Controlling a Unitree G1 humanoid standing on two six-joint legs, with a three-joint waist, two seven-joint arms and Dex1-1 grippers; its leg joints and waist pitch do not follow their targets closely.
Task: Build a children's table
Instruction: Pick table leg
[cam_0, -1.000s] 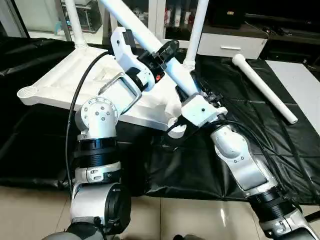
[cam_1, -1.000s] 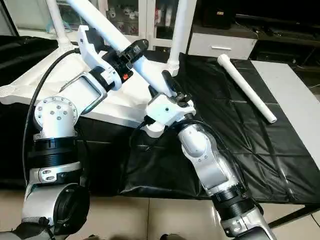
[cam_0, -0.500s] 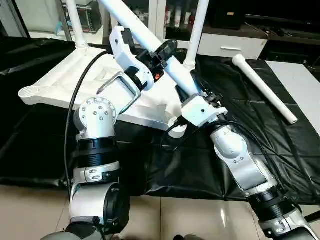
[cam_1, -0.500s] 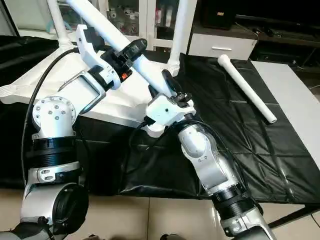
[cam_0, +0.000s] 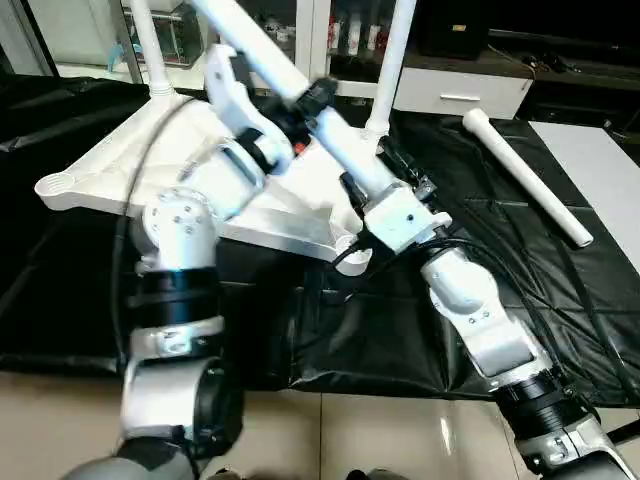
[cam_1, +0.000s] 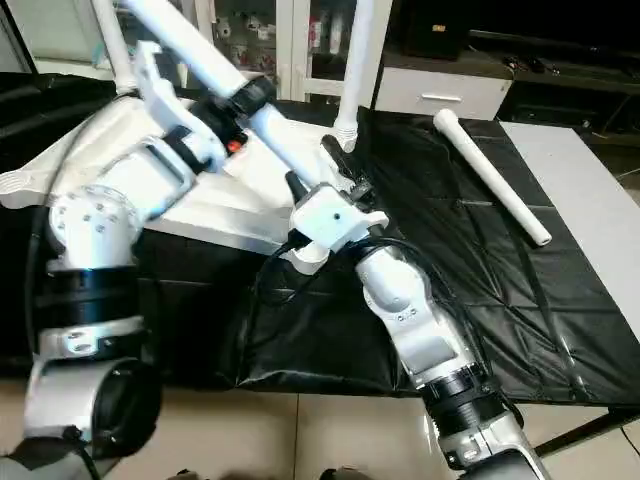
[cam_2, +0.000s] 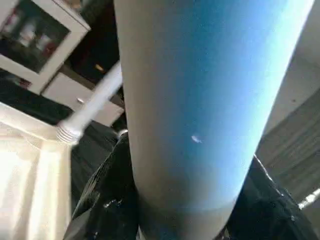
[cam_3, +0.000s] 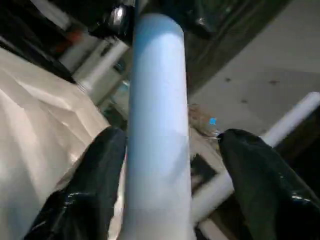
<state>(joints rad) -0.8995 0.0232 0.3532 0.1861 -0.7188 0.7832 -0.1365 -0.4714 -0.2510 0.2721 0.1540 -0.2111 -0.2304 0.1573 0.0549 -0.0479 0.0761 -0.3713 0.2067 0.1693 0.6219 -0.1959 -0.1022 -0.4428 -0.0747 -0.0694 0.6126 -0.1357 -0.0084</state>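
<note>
On a black sheet (cam_0: 520, 300) spread over the counter, the white table top (cam_0: 130, 165) is laid upside down, with its ribbed underside facing up. Two legs are seen standing upright in its far corner sockets: one far leg (cam_0: 147, 45) on the left and another far leg (cam_0: 393, 60) near the middle. A third leg, the slanted leg (cam_0: 330, 130), is held at a steep tilt over the near corner socket (cam_0: 352, 250), its lower end close to that socket. The left gripper (cam_0: 310, 100) is closed round the upper part of this slanted leg; in the left wrist view its black fingers (cam_2: 107, 195) are pressed against both sides of the tube. The right gripper (cam_0: 385, 190) sits lower on the same leg, and in the right wrist view its fingers (cam_3: 260, 175) are spread apart, with a gap visible on one side of the tube. A spare leg (cam_0: 525, 175) is left lying flat on the sheet, well apart to the right.
</note>
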